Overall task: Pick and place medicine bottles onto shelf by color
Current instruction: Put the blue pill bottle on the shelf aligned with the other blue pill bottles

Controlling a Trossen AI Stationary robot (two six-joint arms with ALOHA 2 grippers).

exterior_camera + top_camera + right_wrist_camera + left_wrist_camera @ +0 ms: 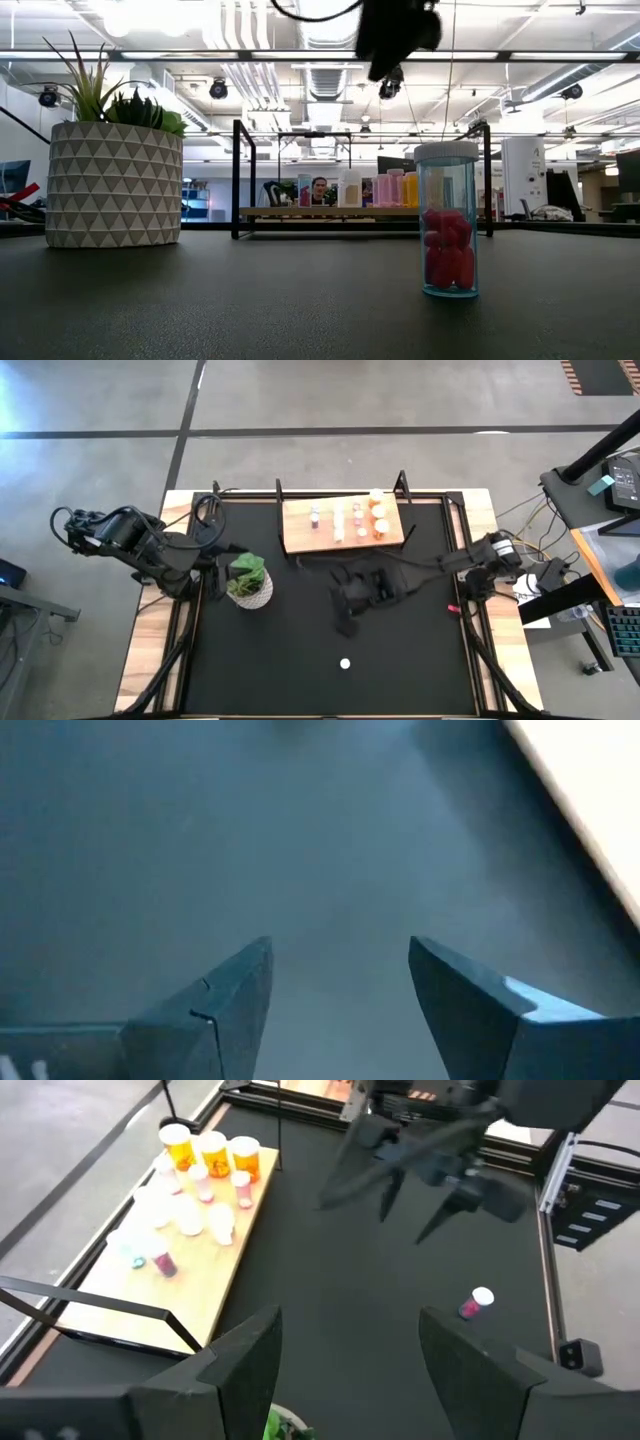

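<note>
The light-wood shelf [343,528] stands at the table's far middle and carries several small white-capped bottles [200,1175], orange, pink and white. One pink-red medicine bottle [448,222] stands upright on its base on the black table near the front [345,663], also seen in the left wrist view [476,1302]. My right gripper [338,948] hovers open above the table's middle [347,615], between shelf and bottle, with nothing between its fingers. My left gripper [350,1345] waits open at the left, beside the plant.
A green plant in a white patterned pot [249,582] stands left of the middle, close to my left gripper. Black upright frames [279,490] close the shelf's two ends. A small pink-red thing [452,607] lies by the table's right edge.
</note>
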